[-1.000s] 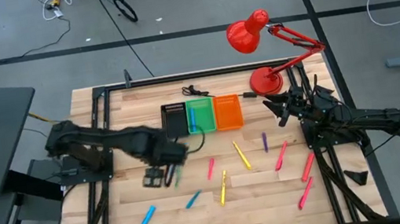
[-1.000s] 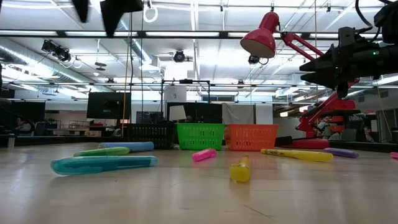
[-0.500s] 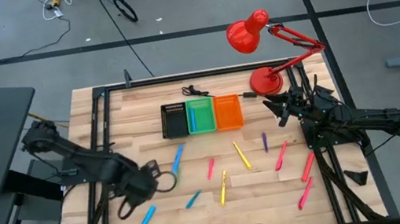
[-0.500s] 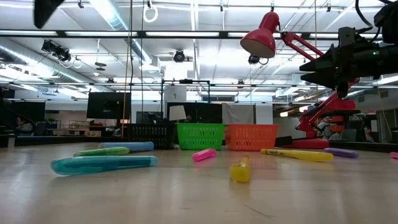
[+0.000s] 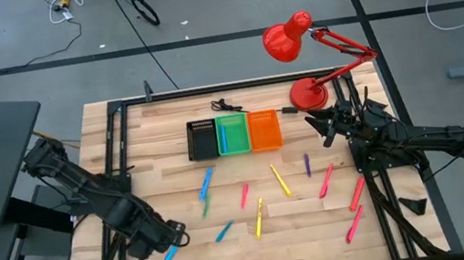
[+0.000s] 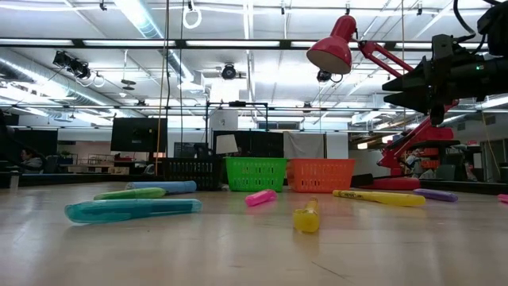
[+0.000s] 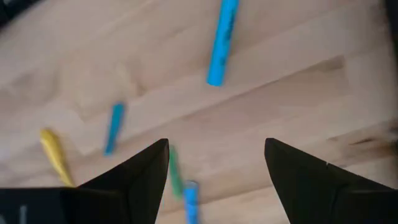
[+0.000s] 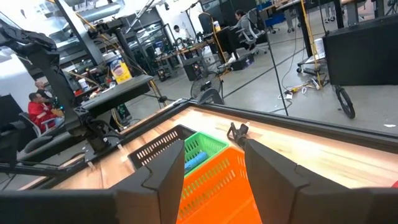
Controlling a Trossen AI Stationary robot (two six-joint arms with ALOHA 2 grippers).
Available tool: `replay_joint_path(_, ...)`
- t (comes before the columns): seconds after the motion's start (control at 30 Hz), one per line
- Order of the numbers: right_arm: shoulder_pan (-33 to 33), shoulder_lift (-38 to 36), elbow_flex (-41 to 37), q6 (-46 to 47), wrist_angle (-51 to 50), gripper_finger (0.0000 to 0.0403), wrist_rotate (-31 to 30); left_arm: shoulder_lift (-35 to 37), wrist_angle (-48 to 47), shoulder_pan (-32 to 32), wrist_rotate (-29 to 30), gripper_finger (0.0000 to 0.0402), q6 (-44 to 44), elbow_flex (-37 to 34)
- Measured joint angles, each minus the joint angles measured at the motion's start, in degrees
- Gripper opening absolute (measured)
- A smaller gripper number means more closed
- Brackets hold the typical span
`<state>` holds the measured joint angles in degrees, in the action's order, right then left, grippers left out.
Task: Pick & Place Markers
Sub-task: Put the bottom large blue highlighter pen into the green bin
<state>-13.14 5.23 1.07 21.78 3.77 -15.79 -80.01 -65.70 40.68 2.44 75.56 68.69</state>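
Observation:
Several markers lie flat on the wooden table: blue ones [image 5: 168, 258] [image 5: 206, 183] [image 5: 223, 232], a green one [image 5: 205, 206], yellow ones [image 5: 260, 216] [image 5: 280, 180], a purple one [image 5: 307, 166] and pink ones [image 5: 325, 181] [image 5: 357, 192]. My left gripper [image 5: 167, 236] hangs open above the table's near left part, close to the near-left blue marker [image 7: 222, 42], with nothing between its fingers [image 7: 216, 143]. My right gripper [image 5: 315, 127] waits open at the far right, pointing toward the bins [image 8: 212, 146].
Black [image 5: 203, 140], green [image 5: 233, 135] and orange [image 5: 264, 131] bins stand in a row at the far middle; the green one holds a blue marker [image 8: 196, 160]. A red desk lamp [image 5: 305, 91] stands at the far right. People sit in the room beyond [image 8: 42, 106].
My left gripper has swung away from the bins toward the table's near left corner and gone out of the low view. The markers have stayed where they were. The right arm kept still.

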Motion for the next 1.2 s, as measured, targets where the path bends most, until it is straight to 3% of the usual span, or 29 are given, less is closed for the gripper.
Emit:
replay_joint_path(0.47, -0.01, 0.0, -0.01, 0.0, 0.0, 0.017, 0.0, -7.43, 3.63, 1.54, -0.97, 0.0268, 2.22, -0.99)
replay_joint_path(0.73, 0.0, 0.01, 0.01, 0.0, 0.02, 0.017, -0.01, -13.66, 6.72, 4.85, -5.39, 0.0268, 2.18, -1.05)
replay_joint_path(1.0, 0.0, 0.01, 0.01, 0.0, 0.0, 0.017, -0.01, -15.75, 23.7, 6.9, -4.36, 0.0268, 1.35, -10.59)
replay_joint_path(1.2, 0.01, 0.0, 0.0, 0.0, 0.01, 0.017, 0.0, -16.94, 28.73, 6.94, -4.25, 0.0268, 1.19, -14.38)
